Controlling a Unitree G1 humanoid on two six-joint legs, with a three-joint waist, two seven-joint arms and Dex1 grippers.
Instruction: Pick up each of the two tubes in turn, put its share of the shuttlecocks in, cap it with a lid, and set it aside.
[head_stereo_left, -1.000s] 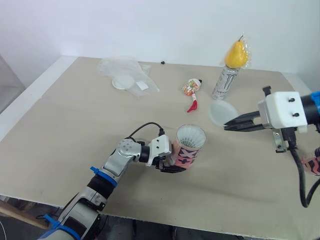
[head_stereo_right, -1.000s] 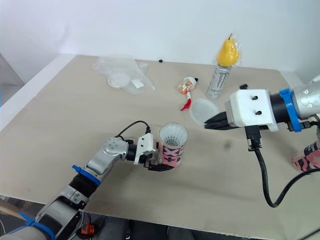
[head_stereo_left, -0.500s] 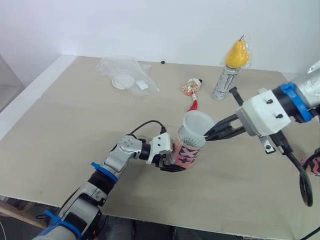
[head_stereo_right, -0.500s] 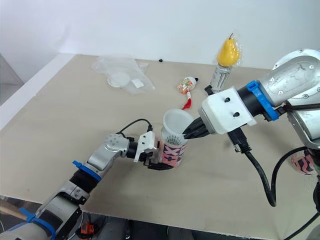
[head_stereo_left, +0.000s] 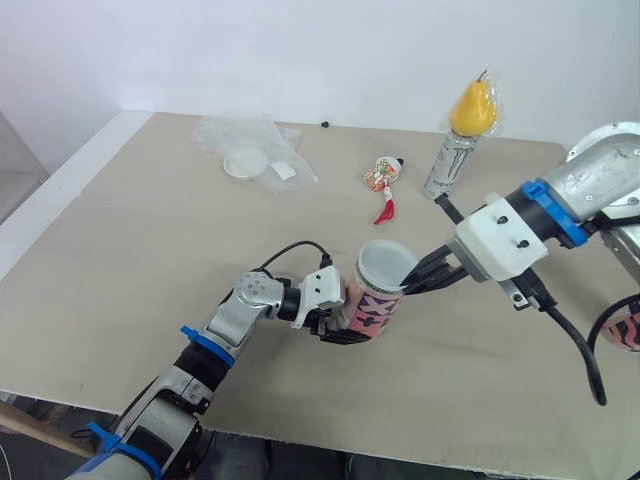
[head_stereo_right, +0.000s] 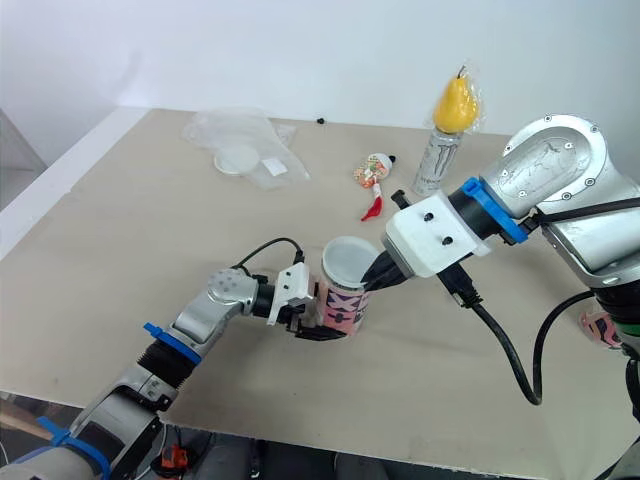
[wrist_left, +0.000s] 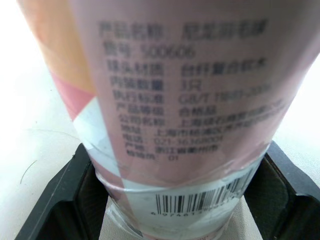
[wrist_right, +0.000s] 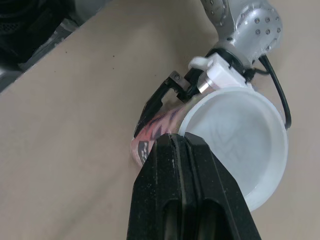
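Capping step: left gripper (head_stereo_left: 348, 328) clamps the pink tube (head_stereo_left: 375, 308), standing near the front of the table (head_stereo_left: 150, 250); right gripper (head_stereo_left: 408, 287), pinching the white lid (head_stereo_left: 388, 262) by its rim, holds it on the mouth; next, press flush, then release

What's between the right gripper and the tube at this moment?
The white lid: the right gripper pinches its rim over the tube, clearest in the right wrist view.
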